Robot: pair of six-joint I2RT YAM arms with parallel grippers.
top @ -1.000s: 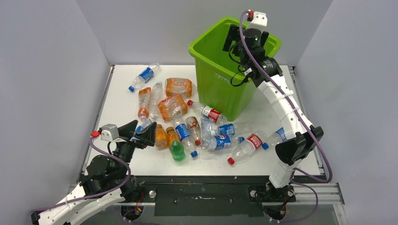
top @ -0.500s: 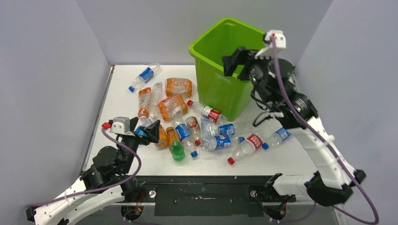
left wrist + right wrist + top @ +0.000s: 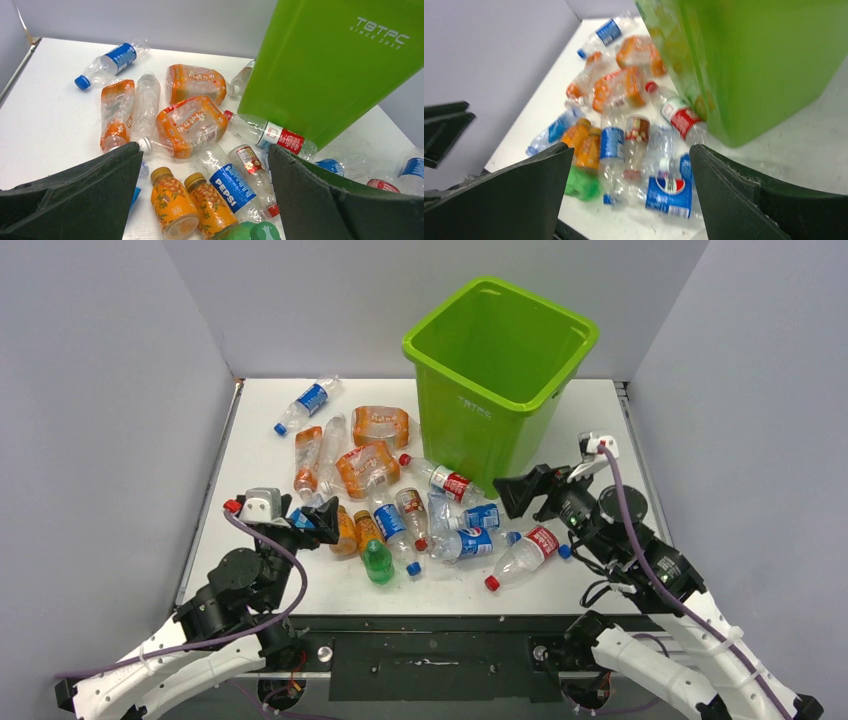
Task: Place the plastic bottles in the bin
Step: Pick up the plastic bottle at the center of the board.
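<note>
Several crushed plastic bottles point(image 3: 400, 510) lie scattered on the white table, left of and in front of the lime-green bin point(image 3: 470, 430). My left gripper point(image 3: 312, 523) hovers open at the pile's near-left edge. Between its fingers in the left wrist view sit two small orange bottles point(image 3: 170, 205) and a Pepsi bottle point(image 3: 232, 187), with the bin point(image 3: 325, 65) behind. My right gripper point(image 3: 528, 495) hangs open and empty in front of the bin, above a red-labelled bottle point(image 3: 525, 553). The right wrist view shows a blue-labelled bottle point(image 3: 669, 192) below the open right gripper point(image 3: 630, 148) and the bin point(image 3: 764, 65) to its right.
Grey walls close in the table on the left, back and right. One blue-labelled bottle point(image 3: 308, 403) lies apart at the far left corner. A small green bottle point(image 3: 377, 562) rests near the table's front edge. A black metal rail point(image 3: 430, 650) runs along the near side.
My right arm has swung down from above the bin to a spot in front of it, jaws still open. The left gripper shifted slightly toward the pile.
</note>
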